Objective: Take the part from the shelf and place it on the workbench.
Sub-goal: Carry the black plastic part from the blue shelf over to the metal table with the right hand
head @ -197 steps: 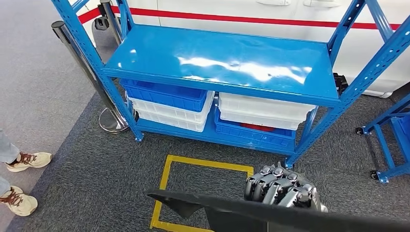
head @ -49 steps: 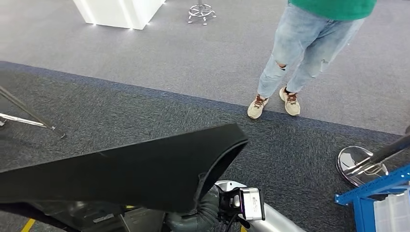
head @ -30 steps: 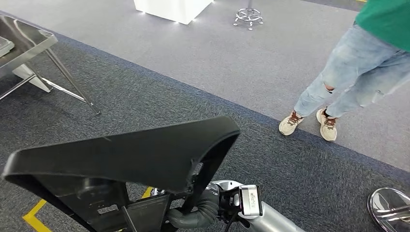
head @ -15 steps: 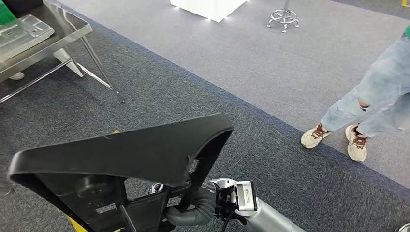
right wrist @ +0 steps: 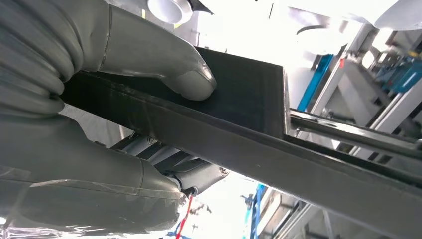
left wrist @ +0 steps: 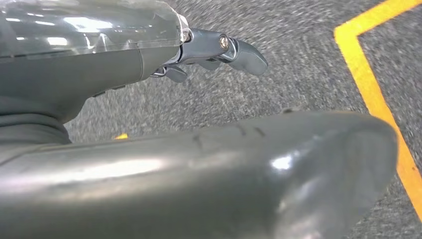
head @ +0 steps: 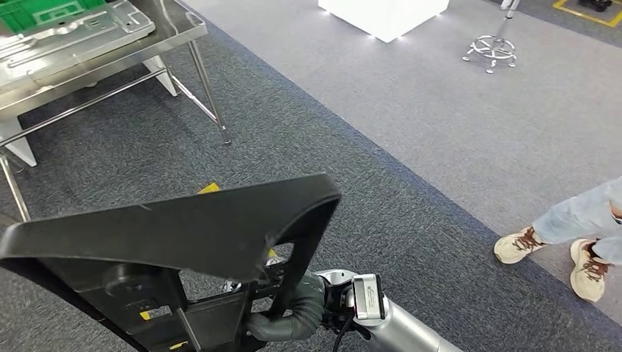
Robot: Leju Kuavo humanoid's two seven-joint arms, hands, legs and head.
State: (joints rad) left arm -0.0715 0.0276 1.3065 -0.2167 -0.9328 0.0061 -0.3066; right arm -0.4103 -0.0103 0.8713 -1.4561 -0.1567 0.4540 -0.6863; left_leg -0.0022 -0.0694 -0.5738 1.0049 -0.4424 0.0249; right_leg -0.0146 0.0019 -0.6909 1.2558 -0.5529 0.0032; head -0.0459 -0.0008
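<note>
A large black moulded part (head: 183, 227) spans the lower left of the head view, carried low in front of me. In the right wrist view my right hand (right wrist: 69, 159) grips its edge (right wrist: 259, 144), with the thumb (right wrist: 164, 64) pressed on one face and the fingers (right wrist: 169, 159) under the other. My right wrist (head: 367, 301) shows beneath the part. In the left wrist view my left hand (left wrist: 99, 55) is open and empty above the carpet, with its thumb and fingers (left wrist: 239, 52) apart. The steel workbench (head: 169, 33) stands at the upper left.
Pressed metal panels (head: 73, 37) and a green crate (head: 44, 11) lie on the workbench, whose leg (head: 209, 88) reaches the dark carpet. A person's shoes (head: 521, 246) stand at the right. A white block (head: 381, 11) and a chrome stand base (head: 490, 50) are farther off. Yellow floor tape (left wrist: 373, 99) runs below.
The whole view has swung from the blue shelf to the open floor. The workbench has come in at the upper left and the person has slid off right. The part stays held.
</note>
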